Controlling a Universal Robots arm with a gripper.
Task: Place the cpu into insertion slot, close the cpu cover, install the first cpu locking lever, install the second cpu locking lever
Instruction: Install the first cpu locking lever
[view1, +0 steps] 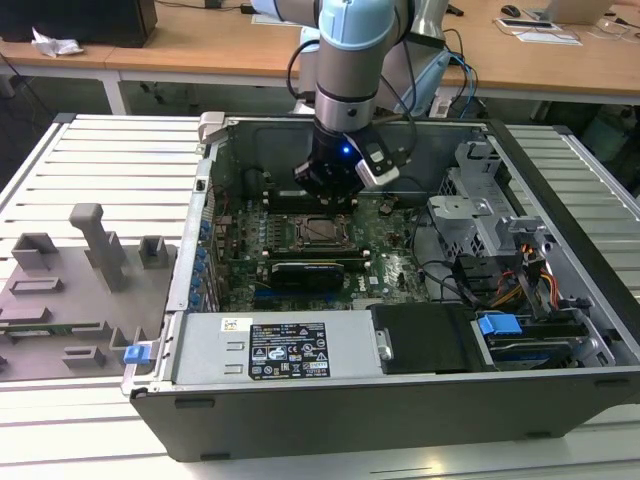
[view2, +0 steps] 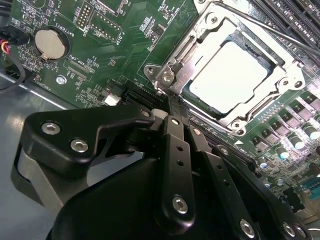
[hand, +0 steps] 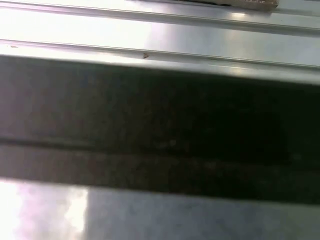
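The cpu (view2: 231, 75), a pale silver square, lies in the insertion slot (view2: 251, 48) on the green motherboard. The silvery cpu cover (view2: 274, 94) is folded down flat around it, and the chip shows through its window. A thin locking lever rod (view2: 265, 34) runs along one side of the cover. My gripper (view2: 172, 102) is shut, and its black fingers (view2: 176, 145) meet at the cover's edge near a corner. I see nothing between them. In the exterior view my gripper (view1: 330, 190) hangs just behind the socket (view1: 322, 230) inside the open computer case.
A coin battery (view2: 50, 42) and long black memory slots (view2: 295, 15) flank the socket. A black expansion card (view1: 310, 270) lies in front of it. The power supply (view1: 285, 350), a drive cage (view1: 470, 215) and cables fill the case. A grey fixture tray (view1: 80, 290) lies outside, at the exterior view's left.
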